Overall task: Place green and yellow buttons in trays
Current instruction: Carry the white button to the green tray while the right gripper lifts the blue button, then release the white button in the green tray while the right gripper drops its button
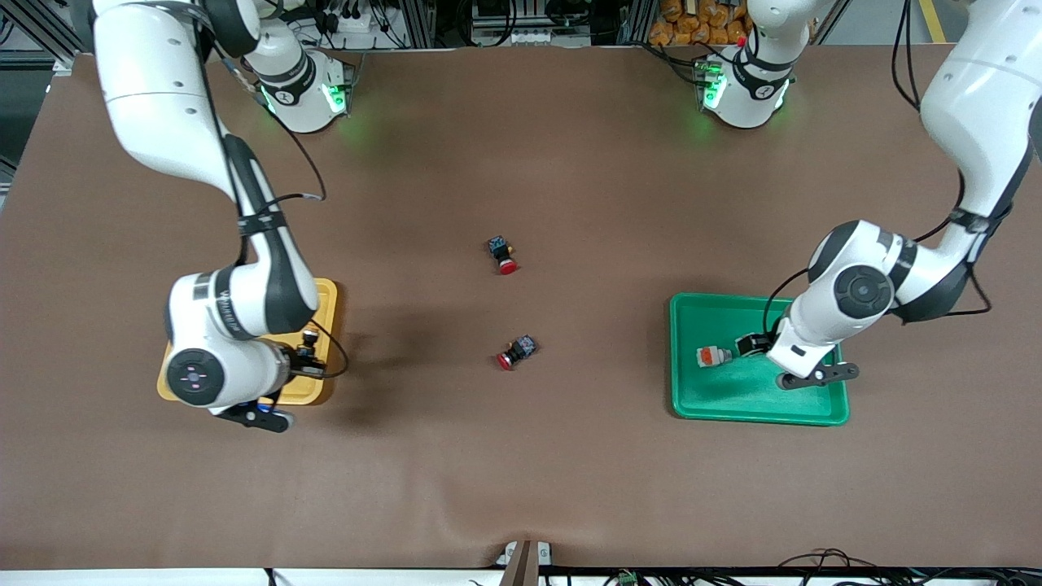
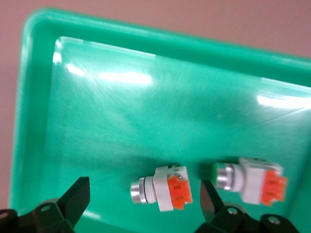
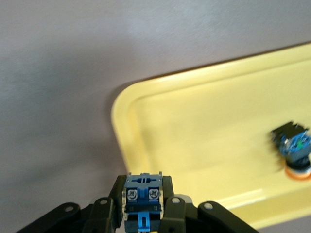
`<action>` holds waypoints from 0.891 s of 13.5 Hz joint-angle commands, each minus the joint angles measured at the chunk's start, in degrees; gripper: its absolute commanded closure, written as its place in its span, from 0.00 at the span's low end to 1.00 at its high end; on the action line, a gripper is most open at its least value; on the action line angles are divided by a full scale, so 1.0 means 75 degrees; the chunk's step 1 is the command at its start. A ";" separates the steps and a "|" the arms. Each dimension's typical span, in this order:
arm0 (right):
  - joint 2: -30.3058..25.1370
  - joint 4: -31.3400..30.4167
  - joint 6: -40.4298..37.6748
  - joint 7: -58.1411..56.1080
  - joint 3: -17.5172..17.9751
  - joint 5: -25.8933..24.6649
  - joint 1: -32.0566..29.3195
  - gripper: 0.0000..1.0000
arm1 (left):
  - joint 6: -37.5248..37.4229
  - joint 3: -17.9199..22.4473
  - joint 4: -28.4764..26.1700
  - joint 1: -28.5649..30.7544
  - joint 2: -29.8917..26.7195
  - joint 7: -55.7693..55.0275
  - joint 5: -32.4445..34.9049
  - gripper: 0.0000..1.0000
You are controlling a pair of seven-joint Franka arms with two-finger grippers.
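My left gripper (image 2: 144, 201) is open low over the green tray (image 2: 146, 111). A white-grey button with an orange band (image 2: 163, 189) lies in the tray between the fingers, touching neither. A second one (image 2: 250, 180) lies beside it. The front view shows this gripper (image 1: 754, 344) over the green tray (image 1: 733, 399) with one white-grey button (image 1: 714, 356) next to it. My right gripper (image 3: 142, 206) is shut on a blue-black button body (image 3: 142, 191) over a corner of the yellow tray (image 3: 194, 126). An orange-capped dark button (image 3: 294, 148) lies in that tray. The front view shows the right gripper (image 1: 309, 352) over the yellow tray (image 1: 327, 305).
Two red-capped dark buttons lie on the brown table between the trays, one (image 1: 503, 255) farther from the front camera, one (image 1: 517, 352) nearer. The right arm's wrist covers much of the yellow tray in the front view.
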 commanded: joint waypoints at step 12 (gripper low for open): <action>-0.1233 -0.2212 0.1445 -0.1414 0.0196 0.0077 -0.0889 0.00 | -0.4392 -0.2051 0.4397 0.0891 -0.1324 0.3269 -0.2276 0.00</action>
